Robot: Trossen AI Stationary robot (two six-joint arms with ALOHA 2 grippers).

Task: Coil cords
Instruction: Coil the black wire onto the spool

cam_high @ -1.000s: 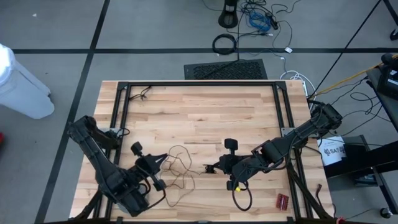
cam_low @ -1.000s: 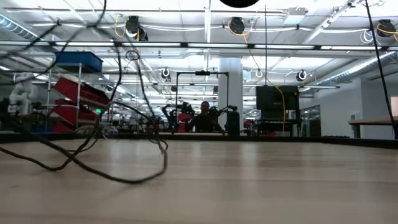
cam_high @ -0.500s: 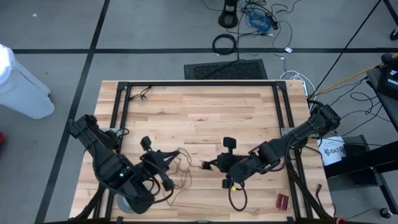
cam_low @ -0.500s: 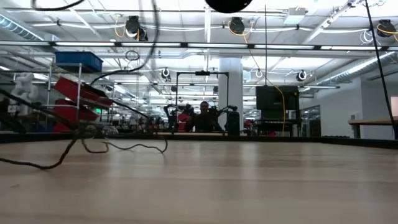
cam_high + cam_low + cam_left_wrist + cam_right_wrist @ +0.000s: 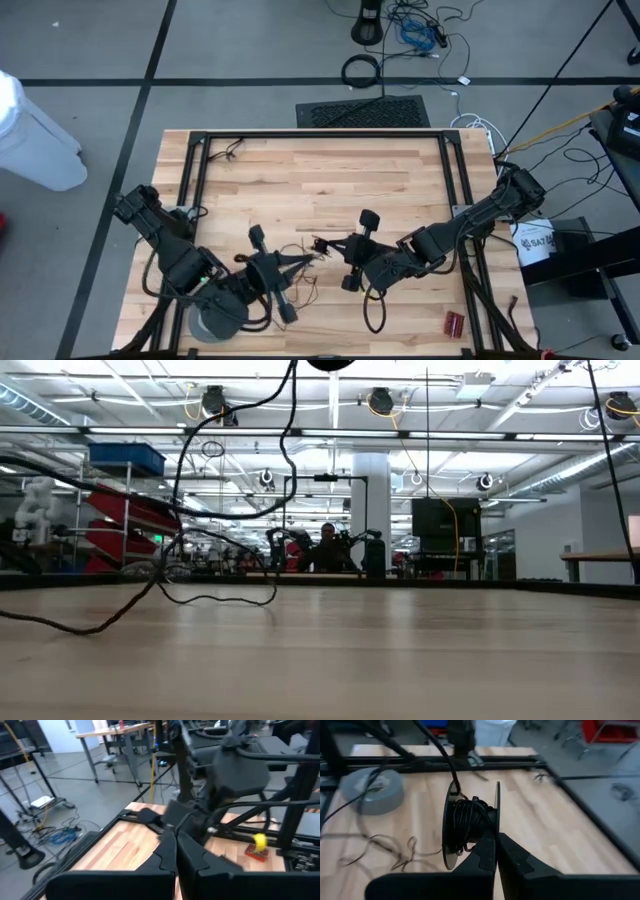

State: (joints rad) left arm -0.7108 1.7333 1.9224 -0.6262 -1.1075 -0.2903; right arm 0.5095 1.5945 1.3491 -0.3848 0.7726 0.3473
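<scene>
Left gripper nearer right gripper — wire loops bunched tighter.

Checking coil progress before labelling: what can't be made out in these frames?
- High view: whether the left gripper actually pinches the thin wire; too small.
- Right wrist view: where the right gripper meets the spool; its own fingers cover it.
- Low view: both grippers cut off by the upper edge.
- Left wrist view: wire lost in blur.

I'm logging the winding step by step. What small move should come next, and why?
Probably another turn of wire onto the spool, which the right tool holds shut at its rim. It already carries dark windings, yet loose thin wire lies slack on the table beside the tape roll. The left tool sits shut near it.
</scene>
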